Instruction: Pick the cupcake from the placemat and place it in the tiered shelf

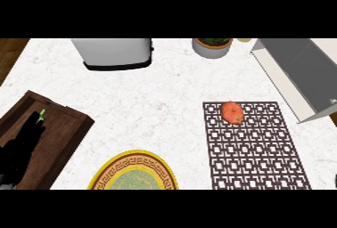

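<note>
An orange-red cupcake (232,112) sits near the far edge of a brown lattice placemat (256,156), right of centre on the counter. The white and grey tiered shelf (296,75) stands at the far right, its near corner just beyond the placemat. My left hand (20,147) shows as a dark shape at the left edge, fingers pointing up, resting open over the wooden tray and far from the cupcake. It holds nothing. My right hand does not show.
A dark wooden tray (59,133) lies at the left with a small green bit (43,114) on it. A yellow patterned plate (135,176) sits at the front centre. A grey toaster (115,53) and a potted plant (212,46) stand at the back.
</note>
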Action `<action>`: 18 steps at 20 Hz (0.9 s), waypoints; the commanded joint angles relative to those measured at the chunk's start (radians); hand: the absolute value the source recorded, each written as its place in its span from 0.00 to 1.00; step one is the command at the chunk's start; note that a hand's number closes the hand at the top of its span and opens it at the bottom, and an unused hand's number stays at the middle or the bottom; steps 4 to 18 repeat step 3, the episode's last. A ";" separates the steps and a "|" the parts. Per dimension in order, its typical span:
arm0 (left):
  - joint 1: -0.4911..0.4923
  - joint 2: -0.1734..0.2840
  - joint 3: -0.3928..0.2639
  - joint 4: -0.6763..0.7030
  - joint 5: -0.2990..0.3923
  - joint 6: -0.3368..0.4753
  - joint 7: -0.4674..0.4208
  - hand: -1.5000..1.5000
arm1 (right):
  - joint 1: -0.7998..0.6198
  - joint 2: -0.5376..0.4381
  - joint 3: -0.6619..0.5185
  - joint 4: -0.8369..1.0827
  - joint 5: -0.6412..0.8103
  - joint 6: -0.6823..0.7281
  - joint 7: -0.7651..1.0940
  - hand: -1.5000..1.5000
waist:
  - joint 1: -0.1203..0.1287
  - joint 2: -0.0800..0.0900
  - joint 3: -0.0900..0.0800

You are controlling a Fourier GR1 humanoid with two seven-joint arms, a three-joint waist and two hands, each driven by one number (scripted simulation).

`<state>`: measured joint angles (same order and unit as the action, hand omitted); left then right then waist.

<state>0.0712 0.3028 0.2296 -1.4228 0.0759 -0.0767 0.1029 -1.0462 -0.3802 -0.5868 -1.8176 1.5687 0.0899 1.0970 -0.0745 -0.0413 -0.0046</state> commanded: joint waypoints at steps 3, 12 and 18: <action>0.005 0.002 0.014 -0.001 -0.011 0.024 -0.001 0.50 | -0.006 0.049 0.041 -0.328 0.051 0.363 0.094 0.00 | -0.026 -0.011 0.000; 0.005 0.002 0.014 -0.001 -0.011 0.024 -0.001 0.50 | -0.006 0.049 0.041 -0.328 0.051 0.363 0.094 0.00 | -0.026 -0.011 0.000; 0.005 0.002 0.014 -0.001 -0.011 0.024 -0.001 0.50 | -0.006 0.049 0.041 -0.328 0.051 0.363 0.094 0.00 | -0.026 -0.011 0.000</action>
